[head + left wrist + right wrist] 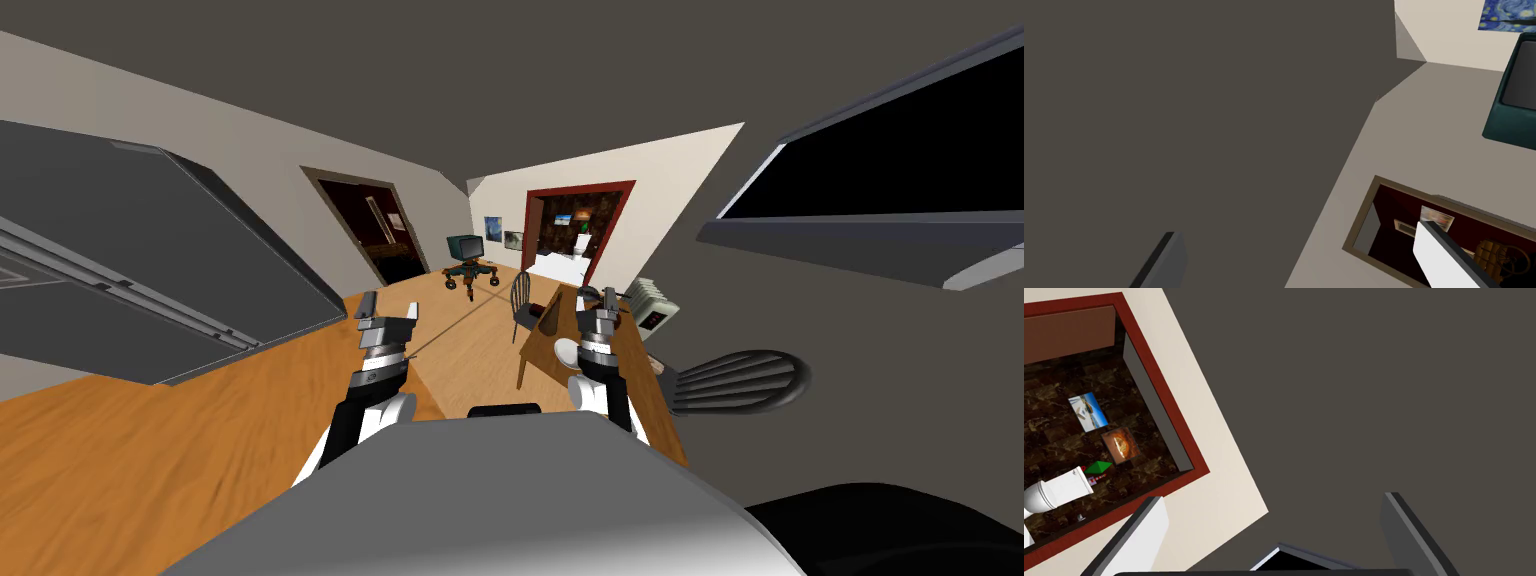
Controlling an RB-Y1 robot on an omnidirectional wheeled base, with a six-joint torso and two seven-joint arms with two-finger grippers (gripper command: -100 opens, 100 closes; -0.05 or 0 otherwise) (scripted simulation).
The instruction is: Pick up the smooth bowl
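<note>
White and smooth, the bowl (566, 350) sits on the wooden surface (632, 345), just beside the right forearm. The right tool (597, 298) hangs above that surface, fingers wide apart. The left tool (390, 310), equally wide, hovers over the wood floor (200, 440), well apart from the bowl.

You see a warm wood-grain floor (200, 440) and a table (635, 350) of the same wood; the bowl (566, 350) on it looks smooth, plain and matt.
</note>
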